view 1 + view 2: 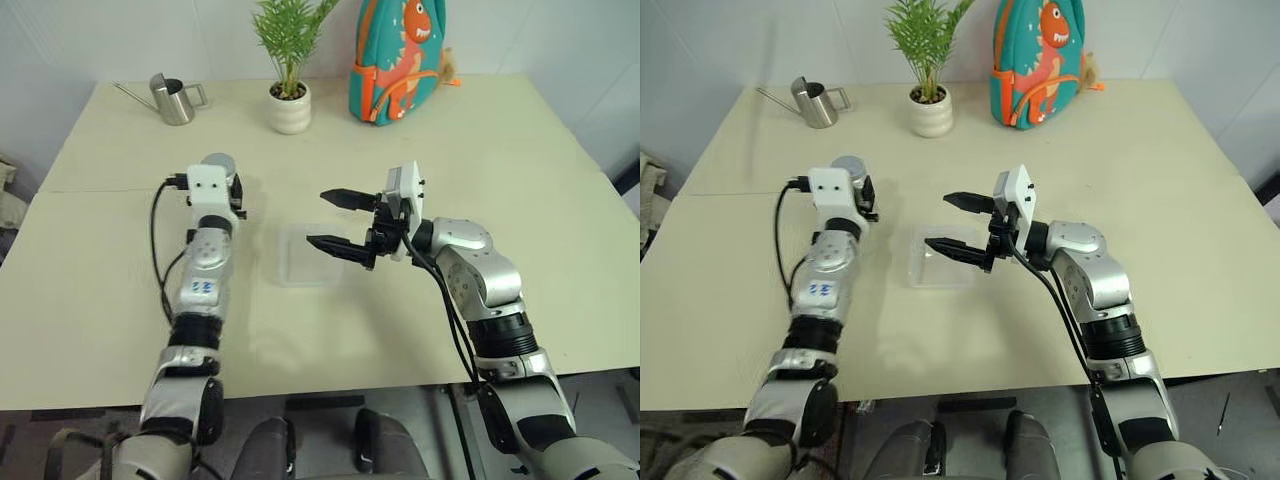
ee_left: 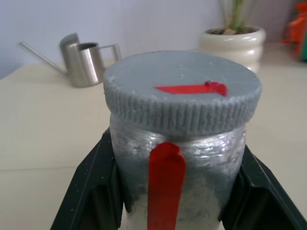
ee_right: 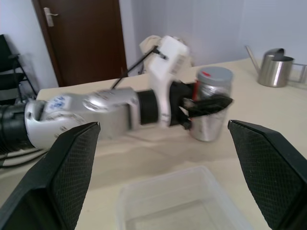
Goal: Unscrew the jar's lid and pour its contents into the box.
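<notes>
Left tool [image 3: 204, 106] clenched around the jar [image 2: 180, 191], one black finger [image 2: 91, 191] pressed on each side of the body, just under the cap. Jar upright at the left part of the bench [image 1: 520, 140], with the grey ribbed lid [image 2: 182, 93] screwed on; a red mark on top of the lid and a red strip down the front of the jar. Contents of the jar impossible to tell through the cloudy wall.

Right tool [image 1: 335, 220] released, fingers wide apart, pointing toward the robot's left, hanging above the right edge of the box [image 1: 932, 262]. Clear shallow box flat on the bench, between the two arms, beside the jar but not touching it; looking empty in the right wrist view.

At the far side of the bench: steel watering can [image 1: 175, 98], white pot [image 1: 288, 108] holding a green plant [image 1: 290, 35], and a teal backpack [image 1: 400, 60] with an orange dinosaur, standing upright.
</notes>
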Available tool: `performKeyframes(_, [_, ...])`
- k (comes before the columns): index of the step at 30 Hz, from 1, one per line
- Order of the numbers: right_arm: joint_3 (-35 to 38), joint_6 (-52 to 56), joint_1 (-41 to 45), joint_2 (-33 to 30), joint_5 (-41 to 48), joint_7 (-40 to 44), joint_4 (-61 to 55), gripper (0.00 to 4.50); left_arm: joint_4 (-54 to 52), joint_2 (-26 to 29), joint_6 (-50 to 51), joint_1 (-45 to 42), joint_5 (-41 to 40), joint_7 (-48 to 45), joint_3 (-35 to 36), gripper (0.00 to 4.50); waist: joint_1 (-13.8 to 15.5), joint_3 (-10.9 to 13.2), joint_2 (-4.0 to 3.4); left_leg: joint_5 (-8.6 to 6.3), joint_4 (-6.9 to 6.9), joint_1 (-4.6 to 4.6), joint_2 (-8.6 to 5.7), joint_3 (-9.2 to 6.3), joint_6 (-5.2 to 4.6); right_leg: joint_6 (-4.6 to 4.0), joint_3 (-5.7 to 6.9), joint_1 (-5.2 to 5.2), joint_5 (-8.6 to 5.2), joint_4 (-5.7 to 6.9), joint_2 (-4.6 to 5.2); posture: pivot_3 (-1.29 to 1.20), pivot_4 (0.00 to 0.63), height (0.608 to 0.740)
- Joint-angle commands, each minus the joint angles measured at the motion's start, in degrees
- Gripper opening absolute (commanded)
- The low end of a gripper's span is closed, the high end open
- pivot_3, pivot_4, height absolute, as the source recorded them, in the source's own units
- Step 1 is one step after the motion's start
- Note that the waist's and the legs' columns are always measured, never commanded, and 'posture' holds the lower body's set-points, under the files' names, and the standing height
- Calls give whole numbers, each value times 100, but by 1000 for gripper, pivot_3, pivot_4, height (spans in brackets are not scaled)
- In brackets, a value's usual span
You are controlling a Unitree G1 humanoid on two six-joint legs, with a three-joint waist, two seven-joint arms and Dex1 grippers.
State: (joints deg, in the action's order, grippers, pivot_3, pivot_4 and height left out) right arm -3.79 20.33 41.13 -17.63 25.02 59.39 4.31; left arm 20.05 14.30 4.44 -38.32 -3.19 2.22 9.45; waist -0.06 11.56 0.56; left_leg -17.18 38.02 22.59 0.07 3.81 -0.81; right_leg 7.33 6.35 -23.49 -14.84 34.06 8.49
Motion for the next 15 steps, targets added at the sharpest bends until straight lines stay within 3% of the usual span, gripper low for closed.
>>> performKeyframes(1, [189,346,211,-113,215,-271,-506,4500,-1685,759,831,319,-1216,-1800,152,1991,-20,0,0,0,1,0,2,0,0,-1,0,-1,0,1,0,0,150,740])
performKeyframes(5, [274,1173,648,-46,560,-753,-868,4500,-2809,1857,2034,817,-2537,-3419,394,1991,-76,0,-1,0,2,-6,34,-10,1,-3,-13,-3,2,4,0,0,150,740])
performKeyframes(8, [195,1653,973,77,726,-1025,-1037,4500,-3231,2349,2579,1015,-3126,-4157,361,1991,-102,0,-1,-1,1,-15,37,-18,2,-5,-20,-2,2,7,0,0,150,740])
performKeyframes(15, [1,2524,1609,494,871,-1621,-1019,4500,-3760,2462,2990,957,-3557,-4856,-63,1991,-93,0,0,-1,1,-14,35,-17,0,-8,-27,-6,3,11,0,0,150,740])
